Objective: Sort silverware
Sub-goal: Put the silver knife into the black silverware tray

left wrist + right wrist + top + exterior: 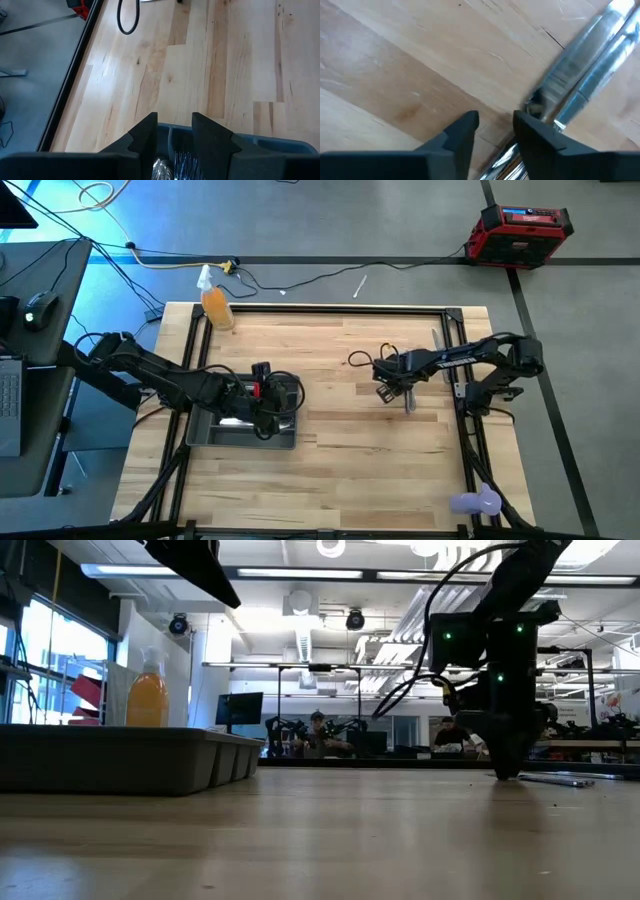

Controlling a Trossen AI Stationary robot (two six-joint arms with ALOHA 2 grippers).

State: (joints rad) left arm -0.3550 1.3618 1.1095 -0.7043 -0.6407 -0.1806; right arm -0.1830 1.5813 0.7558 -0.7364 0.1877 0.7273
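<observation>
High view: left pincer (262,415) hovers over dark grey compartmented plastic tray (205,436), lower left.

Right wrist view: right pincer (495,132), fingers spread, is down at shiny silver metal knives (580,85) on wooden table (395,60), upper right, for pickup.

Left wrist view: left fingers (145,137) spread above sorted forks (186,162).

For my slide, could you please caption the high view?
Left gripper hovers over the grey tray; right gripper reaches silverware lying on the table.

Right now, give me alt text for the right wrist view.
The right end effector hovers low over shiny silverware lying on the wooden table, its dark fingers slightly apart, one piece showing between them.
</observation>
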